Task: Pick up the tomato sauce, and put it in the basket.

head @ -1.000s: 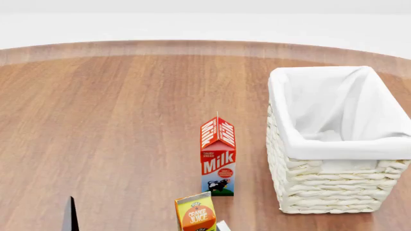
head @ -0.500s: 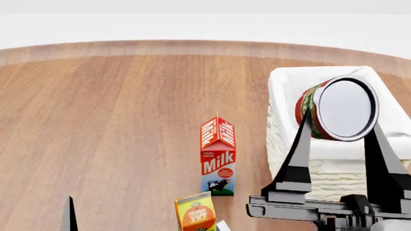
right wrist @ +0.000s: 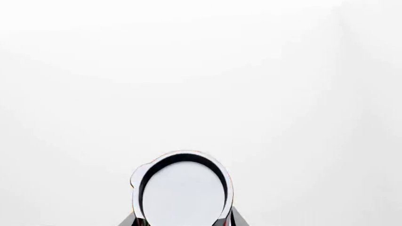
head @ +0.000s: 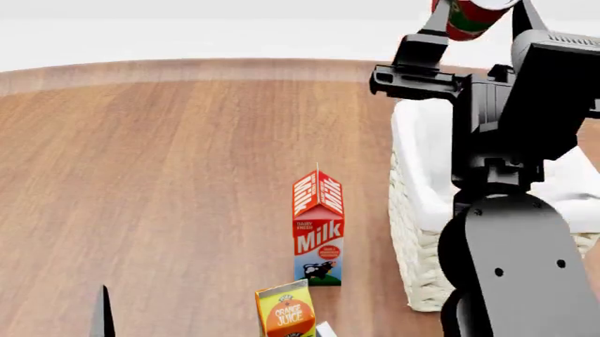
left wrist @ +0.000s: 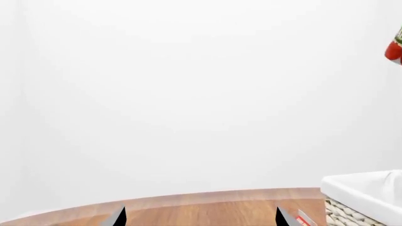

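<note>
My right gripper [head: 476, 8] is shut on the tomato sauce [head: 464, 21], a red-labelled can with a green band. It holds the can high at the top edge of the head view, above the basket's far left part. In the right wrist view the can's silver top [right wrist: 182, 190] fills the space between the fingers. The white wicker basket [head: 412, 203] stands at the right, largely hidden by my right arm. Its rim also shows in the left wrist view [left wrist: 361, 190], as does the can [left wrist: 394, 47]. My left gripper [left wrist: 199, 219] is open and empty, low at the near left.
A milk carton [head: 319, 228] stands upright just left of the basket. An orange juice carton [head: 284, 310] stands nearer to me, at the bottom edge. The wooden table [head: 159, 175] stretches left and back. One left fingertip [head: 101, 316] shows at the bottom left.
My right arm came into view holding the can, then rose with it from in front of the basket to the top of the head view. The left arm has not moved.
</note>
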